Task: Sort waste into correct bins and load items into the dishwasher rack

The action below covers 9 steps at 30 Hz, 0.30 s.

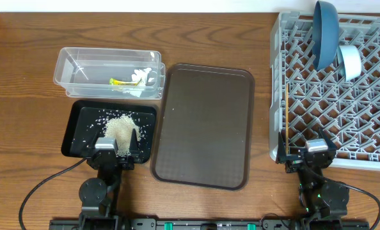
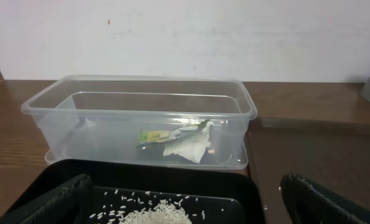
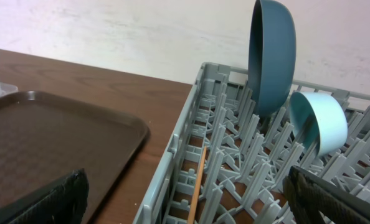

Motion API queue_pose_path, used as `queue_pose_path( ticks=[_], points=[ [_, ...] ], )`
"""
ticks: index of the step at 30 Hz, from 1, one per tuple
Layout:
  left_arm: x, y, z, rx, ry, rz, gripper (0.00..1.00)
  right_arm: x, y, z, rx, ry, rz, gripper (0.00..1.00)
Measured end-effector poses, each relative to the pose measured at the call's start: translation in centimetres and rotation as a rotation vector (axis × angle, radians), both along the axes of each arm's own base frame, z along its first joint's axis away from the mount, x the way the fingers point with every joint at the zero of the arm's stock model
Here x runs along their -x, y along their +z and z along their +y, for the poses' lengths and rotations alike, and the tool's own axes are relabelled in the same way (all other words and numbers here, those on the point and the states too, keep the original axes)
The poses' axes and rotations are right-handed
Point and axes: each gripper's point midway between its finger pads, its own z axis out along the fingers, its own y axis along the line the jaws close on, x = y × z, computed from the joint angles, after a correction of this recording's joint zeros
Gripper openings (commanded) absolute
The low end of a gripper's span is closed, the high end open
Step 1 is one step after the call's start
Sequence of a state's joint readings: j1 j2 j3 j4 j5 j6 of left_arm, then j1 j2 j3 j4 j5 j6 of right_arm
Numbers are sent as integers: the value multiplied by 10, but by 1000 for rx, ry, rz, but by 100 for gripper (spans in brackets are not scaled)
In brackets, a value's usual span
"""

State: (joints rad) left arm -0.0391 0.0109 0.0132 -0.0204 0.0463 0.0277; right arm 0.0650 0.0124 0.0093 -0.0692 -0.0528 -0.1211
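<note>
The yellow-green wrapper [image 2: 161,135] and the crumpled tissue [image 2: 189,147] lie touching inside the clear tub [image 1: 107,52]. Just in front of it, rice grains [image 1: 121,126] are heaped in the black tray [image 1: 71,125]. The dark blue dish [image 1: 325,33] stands on edge in the grey rack [image 1: 343,121], with a pale blue bowl [image 1: 350,61] beside it and the wooden stick [image 1: 286,118] along the rack's left wall. A brown tray [image 1: 206,121] lies between the bins and the rack on the wooden surface [image 1: 23,96]. The left pincer [image 1: 119,144] is spread wide over the black tray's near edge and holds nothing. The right pincer [image 1: 308,151] is released at the rack's near corner.
</note>
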Motion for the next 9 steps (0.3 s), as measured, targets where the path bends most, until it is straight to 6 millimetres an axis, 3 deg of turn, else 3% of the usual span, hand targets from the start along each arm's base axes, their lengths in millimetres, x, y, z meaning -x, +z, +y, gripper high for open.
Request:
queue_pose_path(
  ticks=[9],
  points=[
    [0,0,0,0,0,0,98,0,0,0,0,0,0,99]
  ],
)
